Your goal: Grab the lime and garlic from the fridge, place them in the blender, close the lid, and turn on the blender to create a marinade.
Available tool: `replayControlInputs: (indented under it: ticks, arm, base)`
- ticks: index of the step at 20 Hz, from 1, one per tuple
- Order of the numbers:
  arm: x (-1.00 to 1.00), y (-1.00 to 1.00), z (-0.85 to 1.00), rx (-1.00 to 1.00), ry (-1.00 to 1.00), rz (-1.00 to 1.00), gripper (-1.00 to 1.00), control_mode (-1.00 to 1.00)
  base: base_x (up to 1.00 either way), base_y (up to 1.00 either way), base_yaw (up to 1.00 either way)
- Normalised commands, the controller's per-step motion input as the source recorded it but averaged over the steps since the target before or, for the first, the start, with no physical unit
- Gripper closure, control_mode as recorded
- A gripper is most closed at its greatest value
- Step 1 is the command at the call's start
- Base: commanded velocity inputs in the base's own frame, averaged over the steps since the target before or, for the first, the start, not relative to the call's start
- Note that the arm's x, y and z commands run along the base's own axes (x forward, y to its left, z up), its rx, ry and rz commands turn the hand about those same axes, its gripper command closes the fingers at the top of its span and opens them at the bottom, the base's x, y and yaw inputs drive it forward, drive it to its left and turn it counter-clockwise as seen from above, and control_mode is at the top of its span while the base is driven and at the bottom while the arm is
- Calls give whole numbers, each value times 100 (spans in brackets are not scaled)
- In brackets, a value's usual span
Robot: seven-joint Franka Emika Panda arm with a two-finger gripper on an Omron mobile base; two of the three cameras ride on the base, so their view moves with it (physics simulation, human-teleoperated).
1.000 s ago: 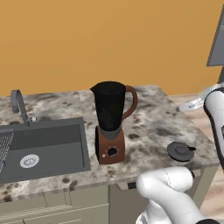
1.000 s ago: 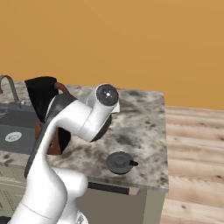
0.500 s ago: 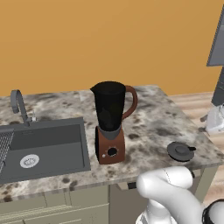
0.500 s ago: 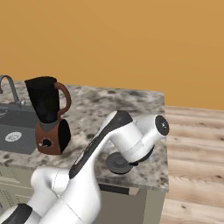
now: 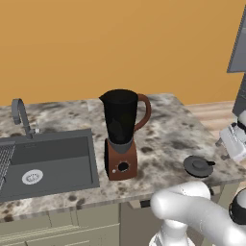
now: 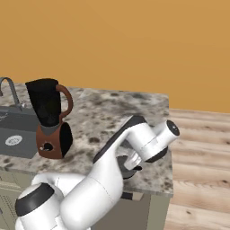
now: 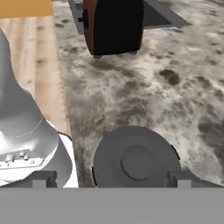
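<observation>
Blender: the blender (image 5: 122, 137) stands upright on the granite desk (image 5: 168, 134), at the centre of the left base view and at the left of the right base view (image 6: 48, 119); black see-through jar on top, reddish-brown base below with a round black knob on its front.
Blender handle: curved and brown, on the jar's right side in both base views.
Blender in hand view: its base (image 7: 114, 26) sits at the top centre of the frame.
Lid: the lid (image 5: 198, 165) lies flat on the desk at the lower right of the left base view, well apart from the blender and near the desk's right end; a dark grey disc with a small raised knob in the middle.
Lid in hand view: it (image 7: 136, 162) fills the lower centre, lying between the two finger tips.
Fingers: the fingers (image 7: 43, 178) stand spread wide, one tip at each side of the lid, and hold nothing.
Arm: in the right base view the white arm (image 6: 112, 166) bends from the lower left toward the desk's right end, its hand partly covering the lid.
Sink: a dark grey sink (image 5: 48, 163) is sunk into the desk left of the blender, with a curved faucet (image 5: 20, 115) behind it.
Fridge: a dark grey edge of the fridge (image 5: 239, 48) shows at the upper right of the left base view.
Floor: wood planks (image 6: 197, 179) lie right of the desk.
</observation>
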Motion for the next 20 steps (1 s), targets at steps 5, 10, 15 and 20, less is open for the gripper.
replayControlInputs:
  ticks: [5, 10, 15, 20]
  arm:
    - [12, -15, -63, -13, 0, 23, -100, -100]
    - [0, 0, -52, -8, 0, 8, -100, -100]
    - [6, -16, -17, -2, 0, 0, -100, -100]
    - [4, -5, 0, -1, -1, 0, -100, -100]
  base:
    - [0, 0, 0]
    - [0, 0, 0]
    - [0, 0, 0]
    - [0, 0, 0]
